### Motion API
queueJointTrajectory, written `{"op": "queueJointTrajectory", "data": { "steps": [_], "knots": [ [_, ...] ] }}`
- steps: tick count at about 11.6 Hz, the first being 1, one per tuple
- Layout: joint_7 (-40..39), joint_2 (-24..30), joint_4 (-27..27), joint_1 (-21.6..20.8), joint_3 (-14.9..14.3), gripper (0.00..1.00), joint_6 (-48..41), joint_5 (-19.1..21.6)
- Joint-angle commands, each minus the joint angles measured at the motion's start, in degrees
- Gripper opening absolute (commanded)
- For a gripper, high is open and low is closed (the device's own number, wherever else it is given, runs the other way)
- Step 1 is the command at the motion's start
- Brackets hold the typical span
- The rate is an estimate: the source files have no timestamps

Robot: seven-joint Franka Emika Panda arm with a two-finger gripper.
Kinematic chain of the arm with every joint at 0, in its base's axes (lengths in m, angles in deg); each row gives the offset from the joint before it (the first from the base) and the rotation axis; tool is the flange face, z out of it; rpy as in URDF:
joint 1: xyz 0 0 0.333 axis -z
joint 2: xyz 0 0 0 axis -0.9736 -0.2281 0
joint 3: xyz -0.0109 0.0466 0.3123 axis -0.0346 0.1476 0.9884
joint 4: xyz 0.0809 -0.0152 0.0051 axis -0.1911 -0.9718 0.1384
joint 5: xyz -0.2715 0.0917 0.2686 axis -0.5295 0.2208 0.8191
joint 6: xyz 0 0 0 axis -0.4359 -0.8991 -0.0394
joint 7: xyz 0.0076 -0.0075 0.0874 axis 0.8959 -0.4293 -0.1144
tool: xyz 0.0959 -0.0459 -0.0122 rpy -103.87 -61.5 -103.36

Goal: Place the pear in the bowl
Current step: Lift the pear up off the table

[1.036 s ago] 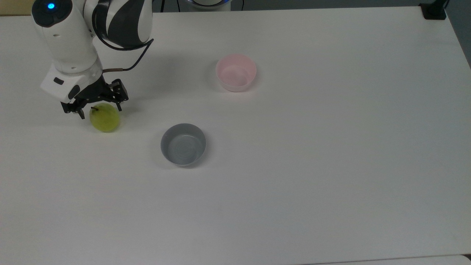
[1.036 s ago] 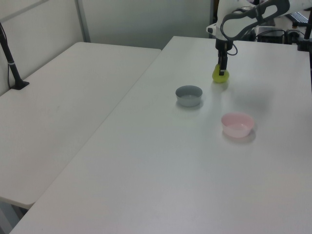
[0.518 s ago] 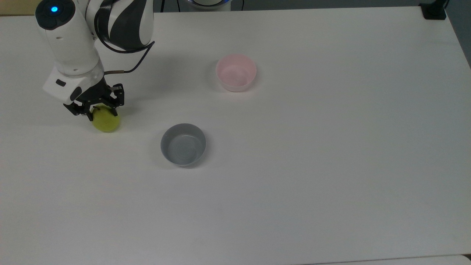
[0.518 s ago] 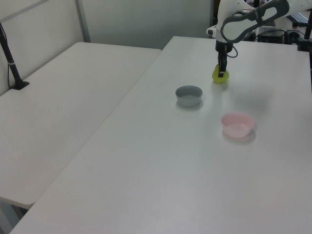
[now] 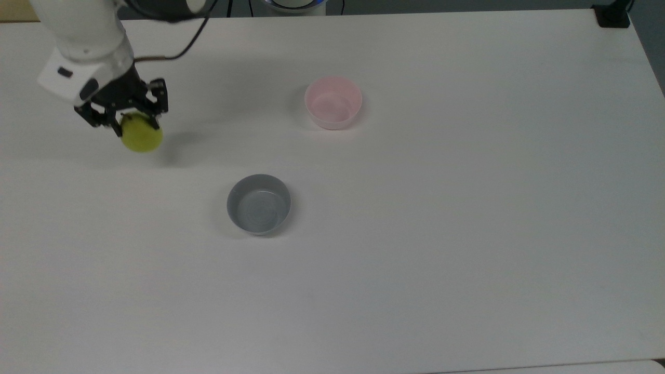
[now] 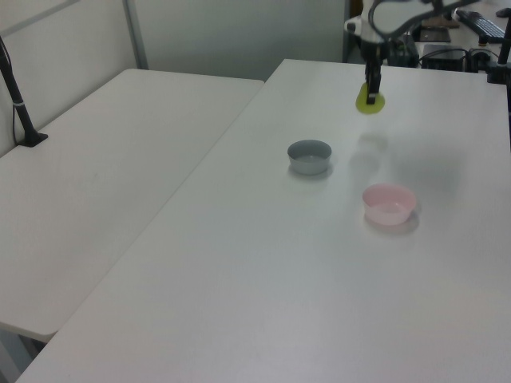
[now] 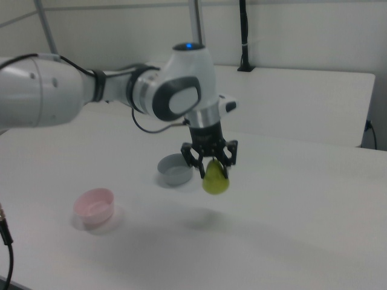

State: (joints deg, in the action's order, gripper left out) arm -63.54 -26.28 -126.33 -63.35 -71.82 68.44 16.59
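Pear in my grip, clear of the table.

My gripper is clamped on the pear near its stem end, its body hanging below, shadow on the table underneath. In the top view the pink bowl sits at about three o'clock from the pear, the grey bowl at four. I judge the pear light, firm and smooth-skinned, so holding the narrow neck risks slipping.
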Motion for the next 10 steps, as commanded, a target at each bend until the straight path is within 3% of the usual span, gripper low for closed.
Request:
{"op": "queueJointTrajectory", "data": {
  "steps": [1, 5, 7, 10],
  "knots": [
    [7.4, 8.6, -0.6, -0.2, 2.7, 0.0, -8.4, 0.9],
    [15.2, 15.4, 2.8, -0.5, 6.0, 0.0, -20.9, 1.0],
    [17.9, 16.9, 3.2, -0.8, 5.8, 0.0, -22.3, 2.4],
    [22.6, 19.4, 2.5, -5.3, 4.7, 0.0, -24.0, 6.7]
  ]
}}
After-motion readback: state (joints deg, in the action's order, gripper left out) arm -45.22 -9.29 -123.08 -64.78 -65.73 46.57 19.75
